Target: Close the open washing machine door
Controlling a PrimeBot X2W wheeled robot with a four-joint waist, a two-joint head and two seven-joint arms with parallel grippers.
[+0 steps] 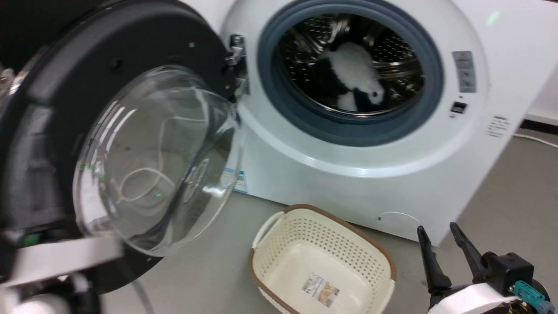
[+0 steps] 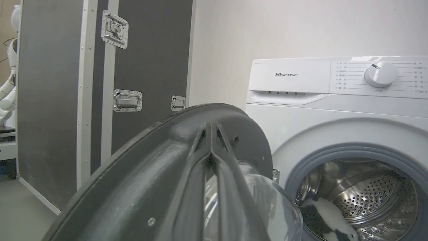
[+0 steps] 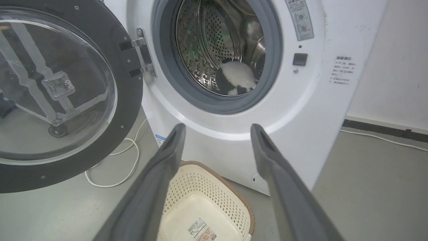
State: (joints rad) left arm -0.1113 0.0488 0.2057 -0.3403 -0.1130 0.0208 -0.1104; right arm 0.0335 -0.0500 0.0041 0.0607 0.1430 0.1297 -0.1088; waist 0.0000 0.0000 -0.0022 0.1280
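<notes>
- The door (image 1: 56, 109) stands wide open, swung out on its hinge to the left of the washing machine (image 1: 331, 174), with its clear glass bowl (image 1: 157, 161) bulging toward the head camera.
- In the left wrist view, the left tool (image 2: 211, 129) has its two dark fingers pressed together with nothing between them. They lie along the door's (image 2: 150, 174) black frame with the tips near its upper rim, and seem to touch it.
- A pale forearm (image 1: 65, 257) crosses the lower left of the head view, low in front of the door.
- The right tool (image 1: 437, 230) is at the lower right, over the floor (image 1: 514, 196). Its fingers are apart and point up toward the machine's lower front corner.
- From the right wrist, the right tool (image 3: 217, 129) holds nothing. It is aimed at the machine's (image 3: 317, 110) front below the porthole, well apart from the door (image 3: 123, 83).
- A cream basket (image 1: 279, 244) sits on the floor just before the machine, left of the right tool.
- A black-and-white thing (image 1: 353, 74) lies inside the steel drum (image 1: 392, 48).
</notes>
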